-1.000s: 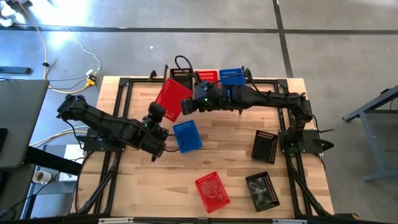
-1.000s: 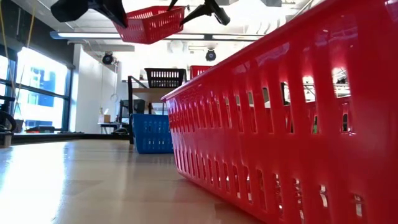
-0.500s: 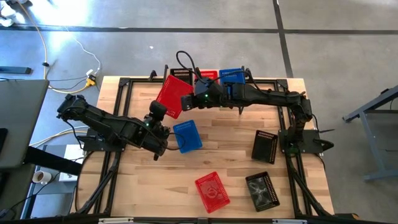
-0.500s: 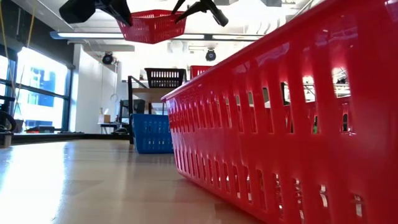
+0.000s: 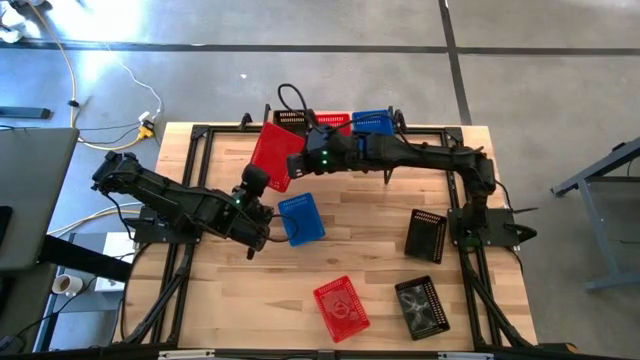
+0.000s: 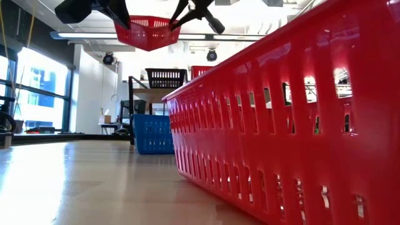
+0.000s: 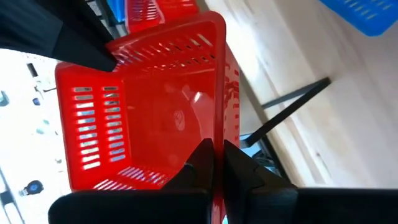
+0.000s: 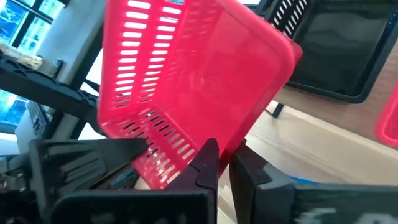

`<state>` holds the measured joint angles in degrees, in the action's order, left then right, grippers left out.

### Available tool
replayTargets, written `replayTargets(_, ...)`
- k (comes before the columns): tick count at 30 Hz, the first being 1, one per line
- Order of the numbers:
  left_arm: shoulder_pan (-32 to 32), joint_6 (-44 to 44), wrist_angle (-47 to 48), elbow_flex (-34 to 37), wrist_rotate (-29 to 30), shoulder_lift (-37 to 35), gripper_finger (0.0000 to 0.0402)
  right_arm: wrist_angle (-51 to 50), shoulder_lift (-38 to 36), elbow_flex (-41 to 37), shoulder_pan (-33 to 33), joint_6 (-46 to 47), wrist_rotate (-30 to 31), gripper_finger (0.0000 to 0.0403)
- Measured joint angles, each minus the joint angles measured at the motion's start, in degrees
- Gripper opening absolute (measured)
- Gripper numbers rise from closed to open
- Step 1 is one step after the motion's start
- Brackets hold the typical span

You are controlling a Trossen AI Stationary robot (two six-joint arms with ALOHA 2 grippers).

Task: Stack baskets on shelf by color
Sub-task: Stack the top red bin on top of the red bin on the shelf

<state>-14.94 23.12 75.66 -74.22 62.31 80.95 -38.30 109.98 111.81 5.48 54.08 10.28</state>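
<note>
A red basket (image 5: 272,152) hangs in the air between my two grippers, near the left end of the shelf (image 6: 139,91) at the table's far edge. It also shows high up in the low view (image 6: 149,31). My left gripper (image 7: 215,163) is shut on its side toward the table's near left. My right gripper (image 8: 219,163) is shut on its opposite side. On the shelf stand a black basket (image 5: 292,118), a red one (image 5: 333,122) and a blue one (image 5: 372,122). My left gripper pinches one wall of the red basket at its rim (image 7: 217,134), one finger inside and one outside. The fingers come slanting from the table's near left. The basket is lifted clear and tilted, its open side toward this gripper. My right gripper pinches the opposite wall's edge (image 8: 219,144) between its two fingers, coming from the table's right. The basket's open side faces its camera. The basket is lifted clear and tilted.
A blue basket (image 5: 300,218) lies on the table just near of the held one. A red basket (image 5: 341,305) lies near the front edge and fills the low view's right (image 6: 294,125). Two black baskets (image 5: 425,235) (image 5: 420,305) lie at the right.
The red basket has barely moved. The basket has changed its tilt. My left gripper stays shut on it; my right gripper has just shut on it.
</note>
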Motion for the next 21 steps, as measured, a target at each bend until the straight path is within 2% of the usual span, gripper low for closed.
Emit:
replayTargets(7,-0.02,-0.55,-0.51,-0.02,-3.11,0.00,0.0007,-0.26,0.31,-0.02,-0.07,-1.49,0.15,0.0002)
replayTargets(11,-0.13,-2.28,-1.13,-0.13,-3.36,-0.04,0.0025,-0.46,0.49,-0.13,0.04,-2.69,0.40,0.0000)
replayTargets(18,-0.07,-5.02,-1.01,-0.15,-9.94,-0.04,0.0056,-0.69,0.54,-0.20,0.23,-4.35,0.22,0.0000)
replayTargets(21,-0.07,-5.70,-0.92,-0.17,-11.02,-0.07,0.0073,-0.75,0.54,-0.22,0.47,-5.14,0.62,0.0000)
